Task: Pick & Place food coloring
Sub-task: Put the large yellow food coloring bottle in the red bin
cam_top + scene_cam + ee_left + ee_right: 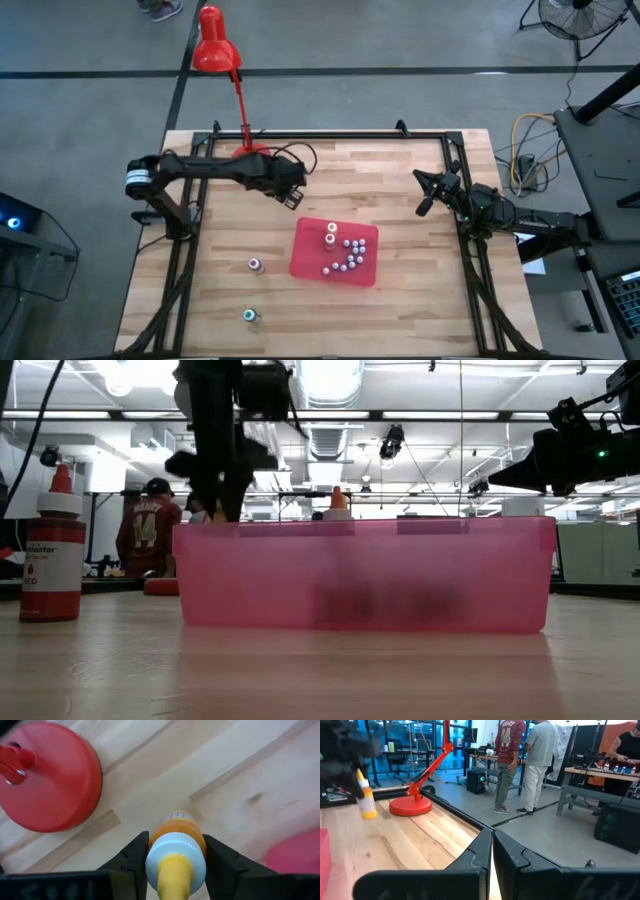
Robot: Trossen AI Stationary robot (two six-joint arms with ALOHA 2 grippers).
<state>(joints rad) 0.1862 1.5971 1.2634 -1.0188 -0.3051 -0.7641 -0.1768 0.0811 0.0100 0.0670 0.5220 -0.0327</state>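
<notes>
The left claw is clamped on a yellow food coloring bottle, held above the bench near its far edge, just beside the lamp base. It looks mid-carry; next it must cross to the pink bin and release. The bottle's long axis runs along the fingers, tip toward the wrist. The right claw waits pinched shut at the right edge.

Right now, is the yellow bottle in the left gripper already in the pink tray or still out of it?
Out. The left gripper holds the yellow bottle over bare wood near the red lamp base, short of the pink tray.
</notes>
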